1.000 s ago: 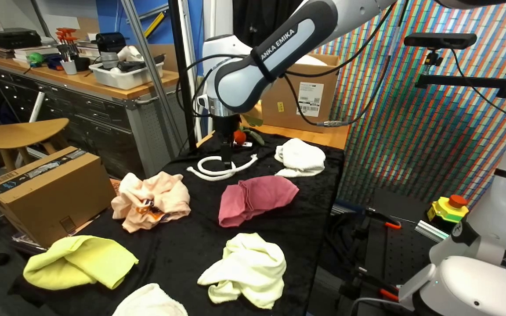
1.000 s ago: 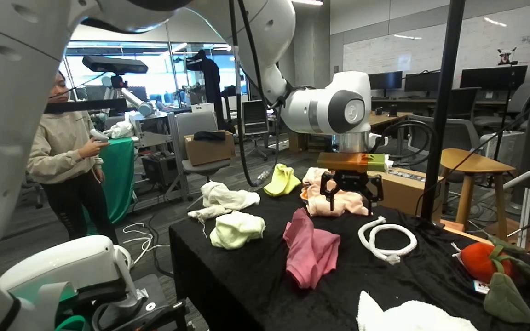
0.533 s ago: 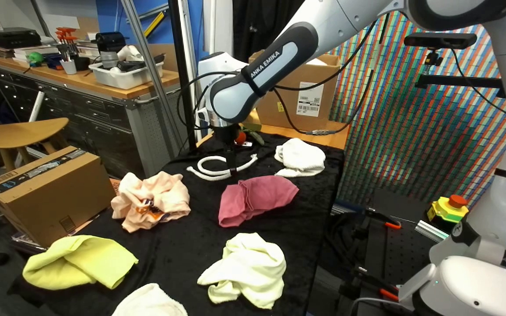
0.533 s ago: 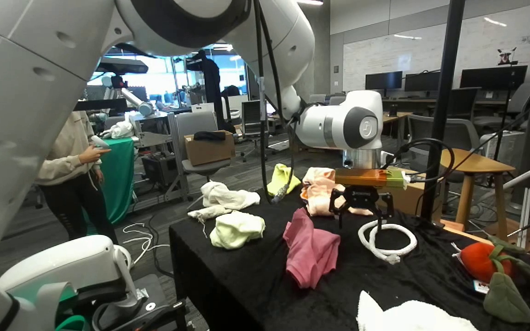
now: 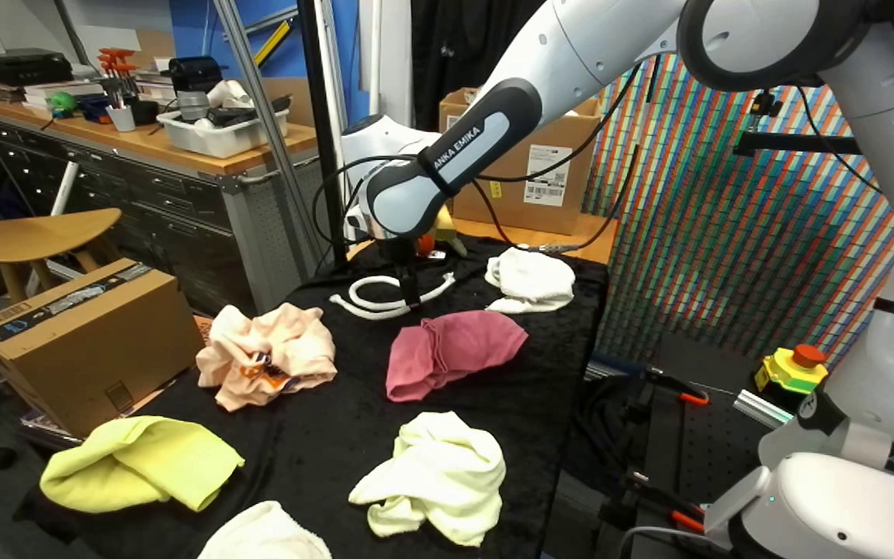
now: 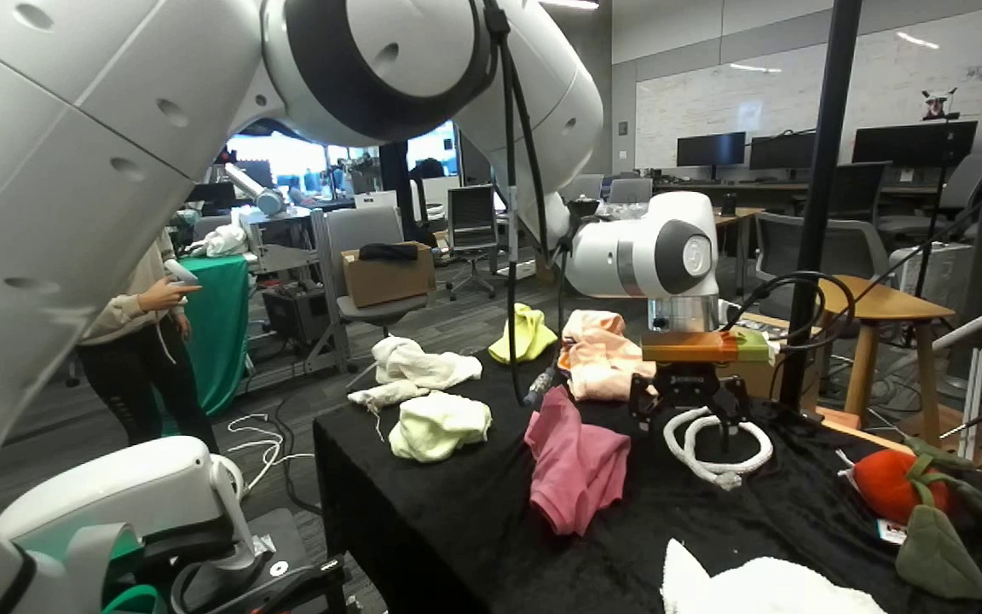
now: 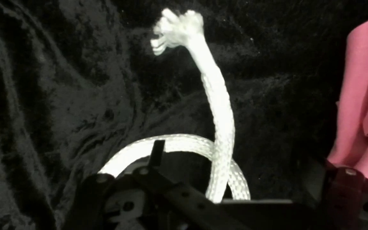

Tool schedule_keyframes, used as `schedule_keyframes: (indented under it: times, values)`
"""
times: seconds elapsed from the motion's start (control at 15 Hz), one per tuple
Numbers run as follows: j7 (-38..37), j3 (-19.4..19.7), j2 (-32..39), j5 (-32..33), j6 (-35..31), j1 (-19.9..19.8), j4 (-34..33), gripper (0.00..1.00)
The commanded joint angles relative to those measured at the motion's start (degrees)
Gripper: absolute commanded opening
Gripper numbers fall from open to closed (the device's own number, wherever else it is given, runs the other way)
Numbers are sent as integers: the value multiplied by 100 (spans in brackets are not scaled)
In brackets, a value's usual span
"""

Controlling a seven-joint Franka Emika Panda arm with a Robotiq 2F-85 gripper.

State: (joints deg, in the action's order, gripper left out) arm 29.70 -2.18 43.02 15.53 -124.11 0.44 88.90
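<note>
1. My black two-fingered metal gripper (image 6: 685, 433): spread wide, low, near the crumpled pink fabric cloth (image 6: 578, 473).
2. Looped white braided rope (image 7: 224, 124): near that cloth, apart; my contact with rope unclear.

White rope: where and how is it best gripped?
Probably best on the single strand of the white rope between its frayed end and the crossing, from above: the rope lies low on the black cloth, that strand runs clear of the loop, and in the wrist view the open fingers stand either side of its line.
</note>
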Motion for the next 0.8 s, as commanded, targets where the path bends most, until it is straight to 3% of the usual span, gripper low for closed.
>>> schedule_keyframes:
  times: [0.0,0.6,0.67,0.73]
  values:
    - [37,62,274,147,208,-30,-441,100]
    - [38,148,402,104,314,-190,-612,100]
    - [50,151,400,111,321,-203,-620,95]
    - [37,152,421,104,316,-215,-646,83]
